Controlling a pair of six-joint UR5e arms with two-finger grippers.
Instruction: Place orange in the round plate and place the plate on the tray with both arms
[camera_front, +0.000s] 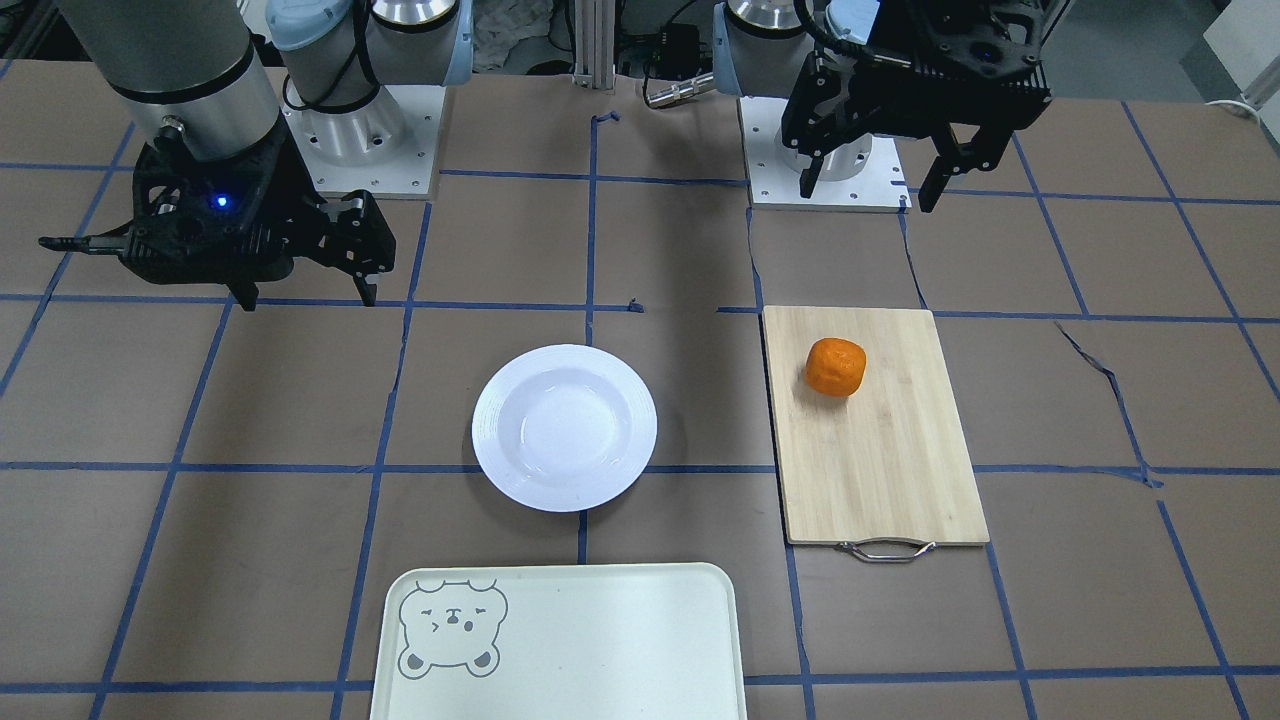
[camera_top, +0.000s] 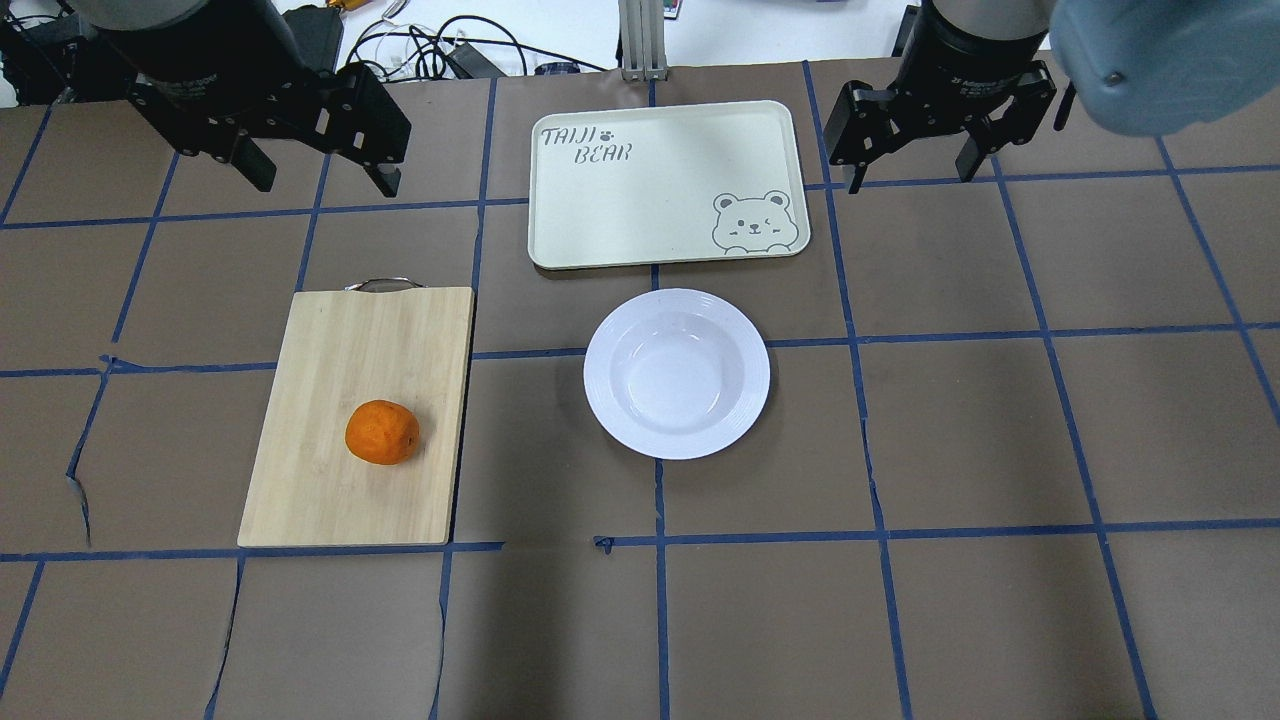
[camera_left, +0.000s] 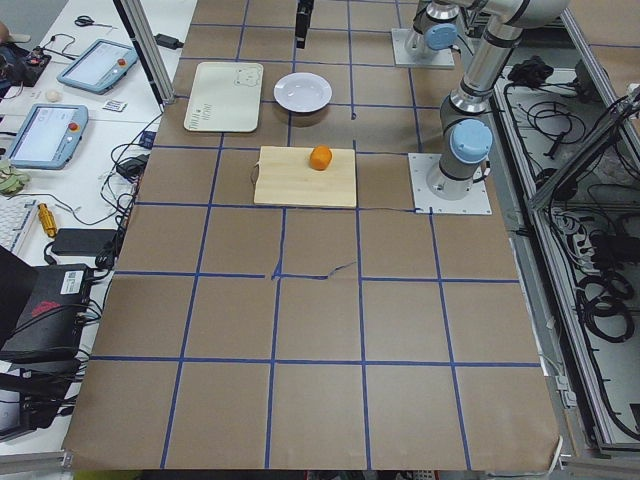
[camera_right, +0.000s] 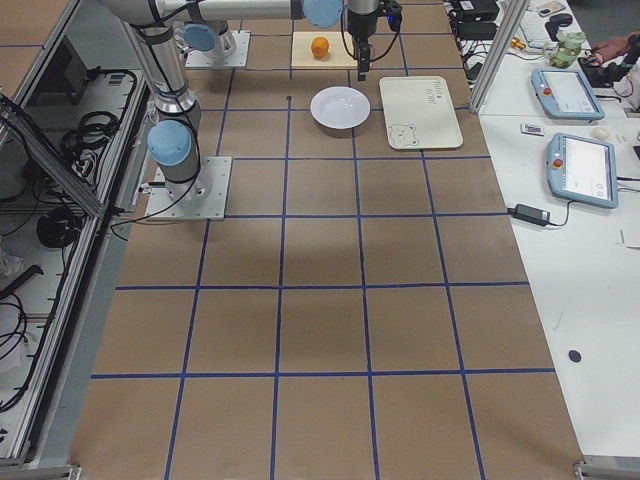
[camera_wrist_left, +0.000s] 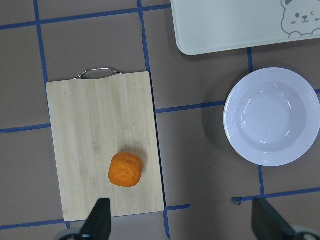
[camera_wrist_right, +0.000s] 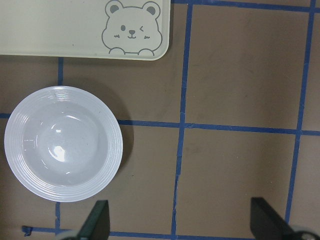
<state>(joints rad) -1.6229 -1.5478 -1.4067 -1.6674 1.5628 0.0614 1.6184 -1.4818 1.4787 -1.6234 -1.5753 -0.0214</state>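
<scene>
The front-facing view's edge crops the tray (camera_front: 600, 650).

The tray (camera_top: 665, 215) bears grey lettering in one corner reading "TAIJI BEAR". No other text is legible anywhere.

A pale rectangular bamboo cutting board (camera_top: 340, 350) lies flat on the table (camera_top: 960, 420), a broad top covered in brown paper and ruled into squares with blue tape. The board's thin metal wire handle (camera_top: 382, 285) points toward the table edge that runs along a white workbench (camera_right: 600, 260). The paper is torn in a jagged line (camera_top: 72, 478) near the board's outer long side. On the workbench sit two blue-framed tablet-like screens (camera_right: 585, 170) (camera_right: 565, 92) and a black power brick (camera_right: 528, 214). An aluminium post (camera_right: 490, 50) stands at that same edge, and black cables (camera_left: 600, 290) coil along the opposite edge.
</scene>
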